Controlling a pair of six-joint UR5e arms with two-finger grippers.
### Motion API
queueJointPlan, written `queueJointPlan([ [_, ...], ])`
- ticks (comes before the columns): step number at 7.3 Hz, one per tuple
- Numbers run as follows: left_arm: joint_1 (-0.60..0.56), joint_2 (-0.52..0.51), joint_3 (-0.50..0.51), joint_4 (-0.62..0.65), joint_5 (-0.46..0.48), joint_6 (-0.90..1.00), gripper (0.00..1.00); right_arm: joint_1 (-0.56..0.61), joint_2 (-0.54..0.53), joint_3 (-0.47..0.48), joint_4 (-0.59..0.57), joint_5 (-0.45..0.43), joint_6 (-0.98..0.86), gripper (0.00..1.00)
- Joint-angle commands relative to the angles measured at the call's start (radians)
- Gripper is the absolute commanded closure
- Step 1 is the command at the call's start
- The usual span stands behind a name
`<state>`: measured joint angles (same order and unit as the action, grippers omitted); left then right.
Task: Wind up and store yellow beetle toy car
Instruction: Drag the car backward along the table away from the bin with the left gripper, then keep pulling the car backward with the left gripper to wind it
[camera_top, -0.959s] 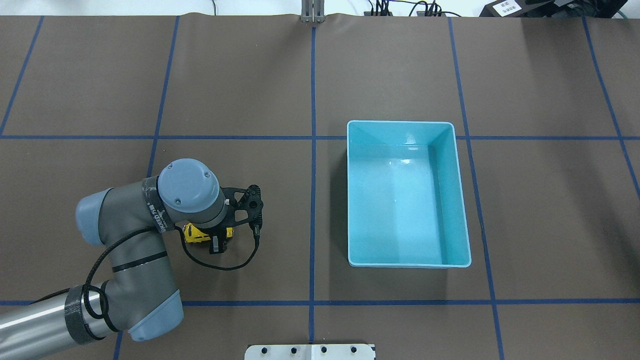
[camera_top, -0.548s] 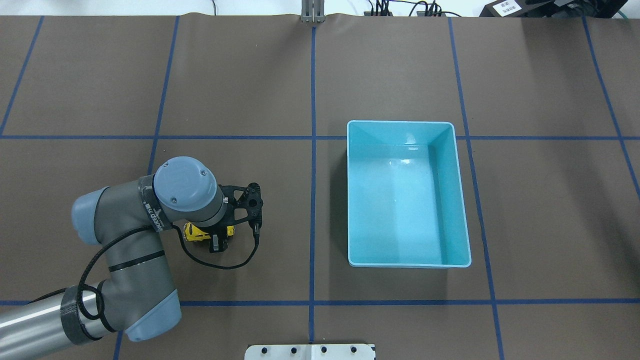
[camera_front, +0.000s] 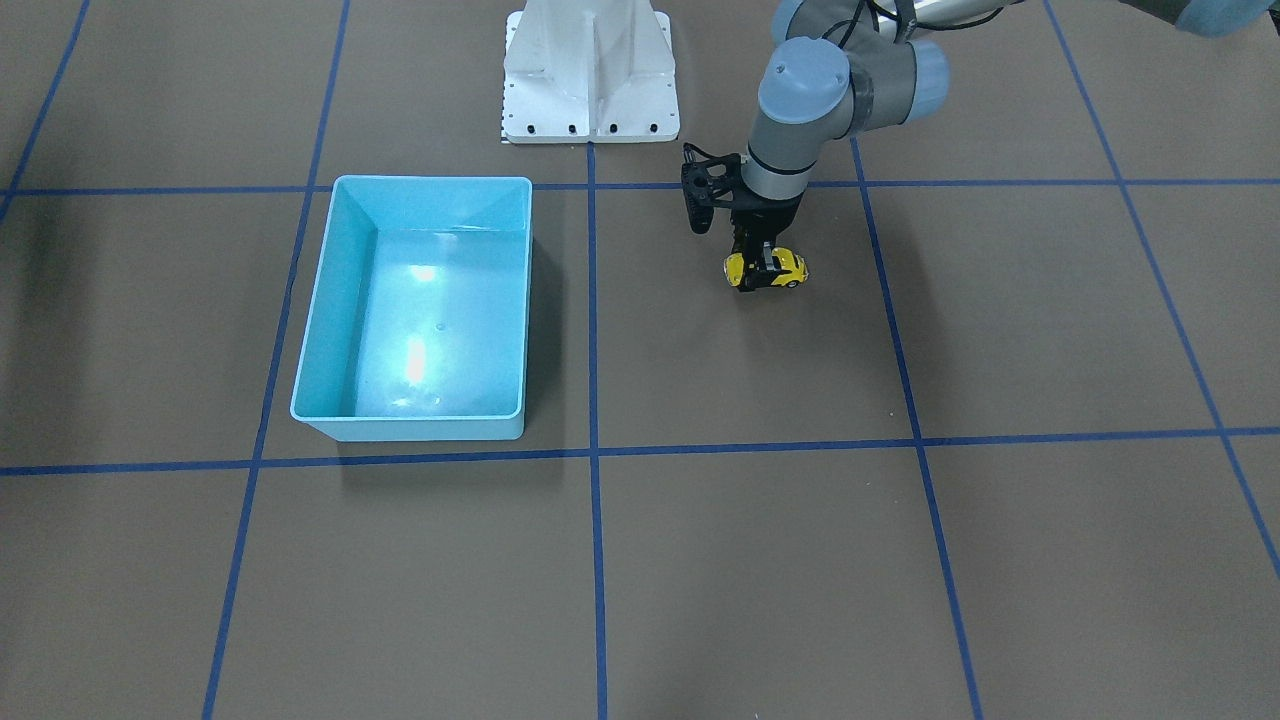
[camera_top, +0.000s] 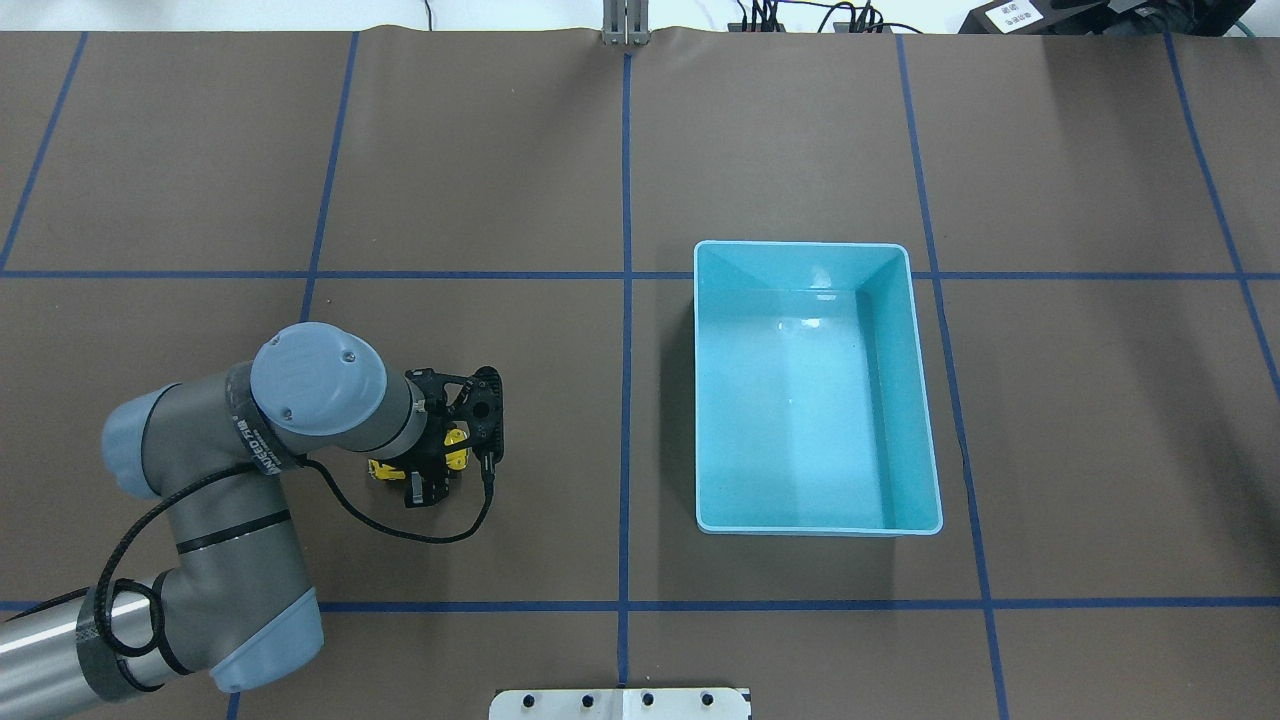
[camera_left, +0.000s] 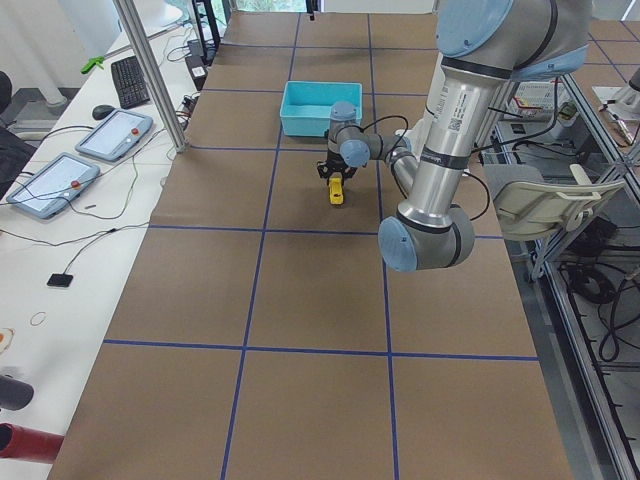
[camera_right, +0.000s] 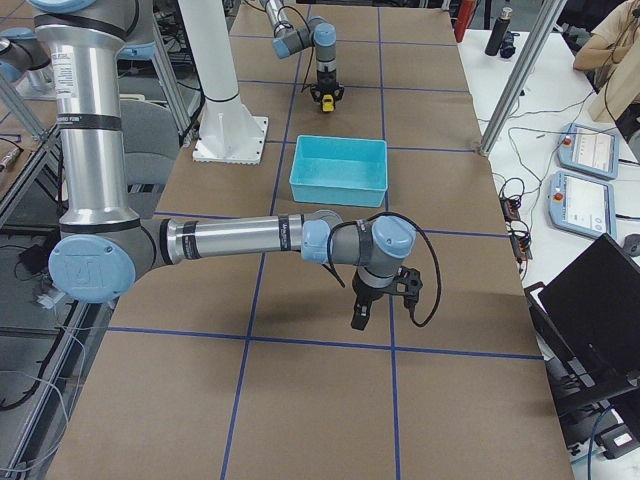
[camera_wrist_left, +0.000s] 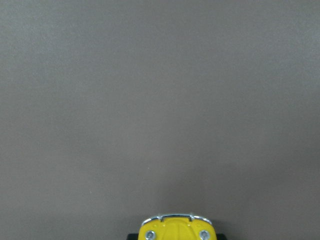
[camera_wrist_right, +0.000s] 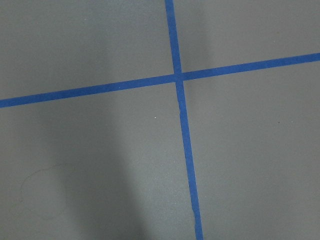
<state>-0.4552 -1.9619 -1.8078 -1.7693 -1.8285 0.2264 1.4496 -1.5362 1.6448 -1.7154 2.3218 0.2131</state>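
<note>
Brown mat (camera_top: 800, 120) on the table, gridded with blue tape lines (camera_top: 627, 180). White robot base plate (camera_front: 590, 70) sits at the robot's edge of the mat. Light blue bin (camera_top: 900, 420) is on the robot's right half, upright, with nothing inside and glare on its floor. Left arm is bent over the left half with its wrist pointing down. Left gripper (camera_front: 760, 260) is clamped narrow across the middle of the yellow beetle toy car (camera_front: 790, 268), one finger on each side of the body. Car is level and down at the mat, side-on to the front-facing camera. Can't tell whether the wheels are actually touching. Overhead, only yellow bits of it show past the wrist and the black camera bracket (camera_top: 487, 415). Car is well apart from the bin, with one tape line between them. Left wrist cam shows just the car's end at the bottom edge, chrome bumper and two round lights, with bare mat beyond. Right gripper (camera_right: 360, 316) shows only in the exterior right view, pointing down over the mat on the far side of the bin from the car; jaw state can't be told. Right wrist cam shows only a tape crossing (camera_wrist_right: 177, 77).
</note>
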Motion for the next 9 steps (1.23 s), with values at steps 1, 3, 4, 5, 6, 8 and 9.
queueJointPlan([
  [1,0.0,0.014,0.001,-0.058,0.0,-0.001,1.0,0.0,0.005,0.001,0.0,-0.002,0.0,0.0],
  [3,-0.002,0.015,0.001,-0.059,-0.012,0.001,1.0,0.0,0.013,-0.002,0.0,-0.009,-0.001,0.0],
  [4,-0.002,0.015,0.004,-0.07,-0.029,-0.001,1.0,0.0,0.019,0.007,0.002,-0.01,-0.003,0.0],
  [5,-0.002,0.044,0.007,-0.12,-0.031,-0.002,1.0,0.005,0.021,0.013,0.0,-0.009,-0.001,0.0],
  [6,-0.002,0.055,0.007,-0.139,-0.047,-0.004,1.0,0.005,0.021,0.018,0.0,-0.009,-0.001,0.0],
  [8,-0.002,0.055,0.018,-0.139,-0.052,-0.001,1.0,0.006,0.037,0.041,0.002,-0.063,-0.003,0.0],
  [9,-0.002,0.057,0.018,-0.139,-0.052,-0.001,1.0,0.006,0.045,0.05,0.002,-0.09,-0.003,0.0],
])
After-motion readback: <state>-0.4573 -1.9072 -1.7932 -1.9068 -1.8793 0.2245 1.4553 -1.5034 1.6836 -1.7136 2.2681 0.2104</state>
